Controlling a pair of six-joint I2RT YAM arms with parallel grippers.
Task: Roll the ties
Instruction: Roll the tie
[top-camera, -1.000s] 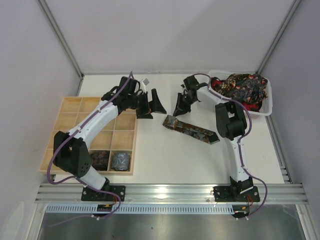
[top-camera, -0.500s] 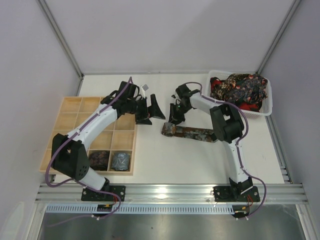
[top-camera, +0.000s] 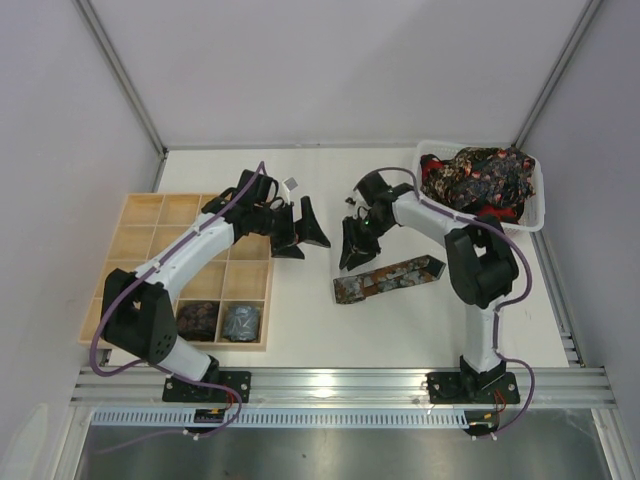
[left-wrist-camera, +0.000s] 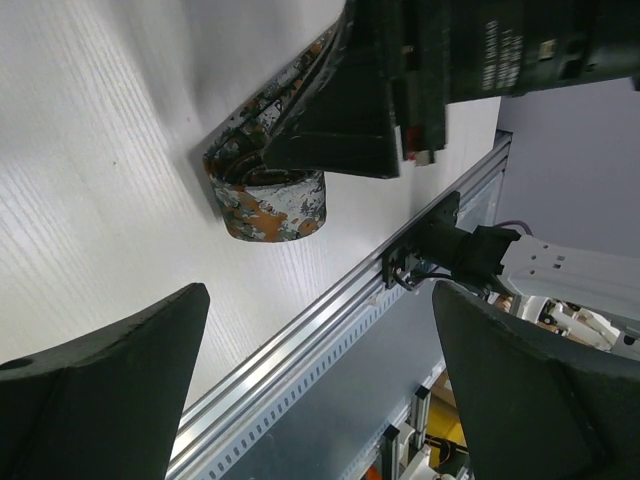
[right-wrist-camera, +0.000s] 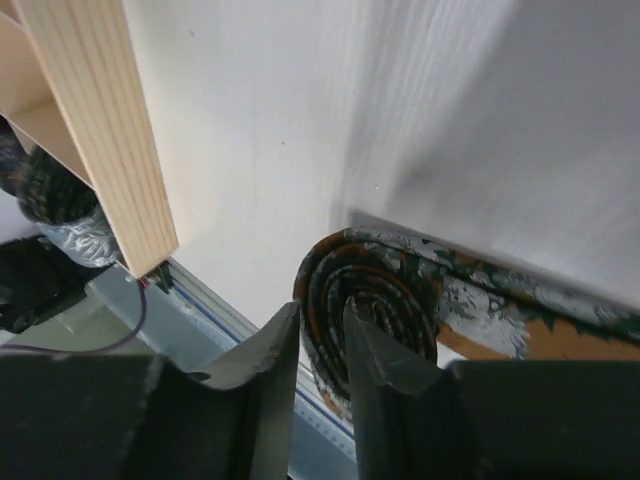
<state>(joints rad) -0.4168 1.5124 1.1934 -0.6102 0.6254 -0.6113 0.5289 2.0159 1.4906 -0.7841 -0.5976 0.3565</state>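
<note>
The necktie (top-camera: 395, 277) in hand lies on the table (top-camera: 300, 330) to the right of the wooden grid tray (top-camera: 245, 280) and apart from it. It is a dark strip flecked with orange and grey. Its end nearer the tray is wound into a small roll (right-wrist-camera: 375, 285) standing on edge, and the remainder runs flat away from the tray. The right end effector (right-wrist-camera: 322, 306) is narrow and holds nothing, its fingers just off the coil.

The step in hand looks to be the winding itself, begun but with most of the length unrolled. As I judge it, the next move calls for turning the roll along the flat part. The edges need to keep in line so the roll neither cones nor springs loose, and it then goes to a free tray cell.

The left end effector (top-camera: 303, 235) hovers wide and empty just past the tray's right edge. A finished dark coil (top-camera: 200, 318) and a greyer coil (top-camera: 241, 320) sit in adjacent cells of the tray's near row. Well apart from the tray, at the table's far right, a white mesh basket (top-camera: 541, 205) holds a heap of unrolled ties (top-camera: 480, 175).
</note>
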